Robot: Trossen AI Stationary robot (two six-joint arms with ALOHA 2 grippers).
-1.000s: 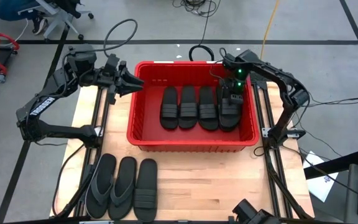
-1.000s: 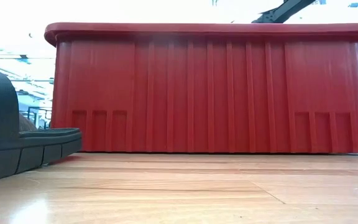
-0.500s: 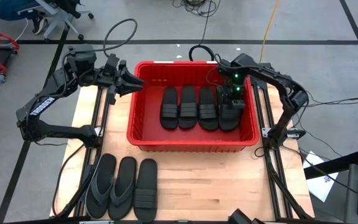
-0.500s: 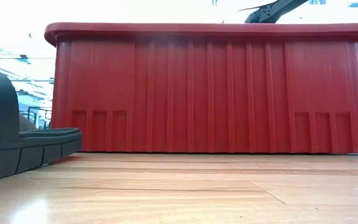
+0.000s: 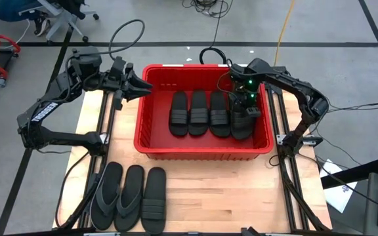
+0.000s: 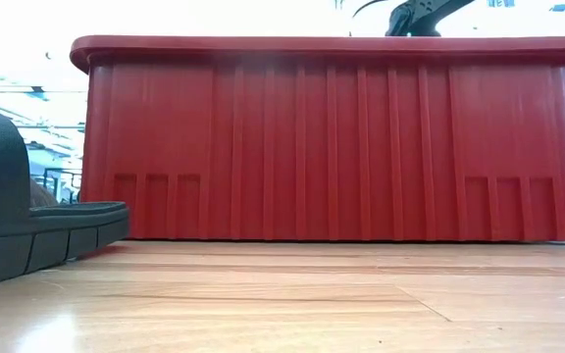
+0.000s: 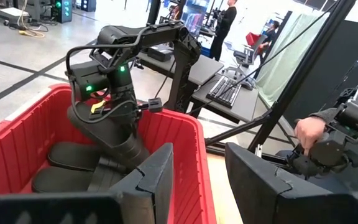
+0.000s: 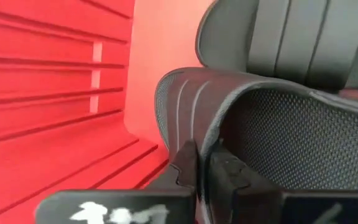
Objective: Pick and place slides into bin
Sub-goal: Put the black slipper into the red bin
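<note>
The red bin [image 5: 202, 152] stands mid-table with several black slides [image 5: 199, 113] lying side by side in it. My right gripper [image 5: 245, 109] reaches down into the bin's right end and is shut on the rightmost slide [image 5: 239, 126]. My left gripper [image 5: 138, 86] hovers open over the bin's far left corner, holding nothing; its fingers [image 7: 157, 177] frame the bin's rim. Three more slides [image 5: 128, 196], two with thong straps and one with a band, lie on the table's near left part. My right gripper pinches the edge of the rightmost slide's ribbed band strap [image 8: 205, 134] between its two fingers [image 8: 188, 167]. The fingers come from above, slanting down. The slide lies askew beside the others; whether its sole is off the bin's floor I cannot tell.
The bin's near wall [image 6: 332, 137] fills the low view, with a slide's sole [image 6: 37, 230] at the left. The bin's inner wall [image 8: 55, 93] is close beside the held slide. Beyond the table a person's hand [image 7: 306, 129] rests on a device.
My right gripper has shifted a little toward the bin's near left and rolled at the wrist. The rightmost slide, straight in line with the others before, now sits turned askew.
</note>
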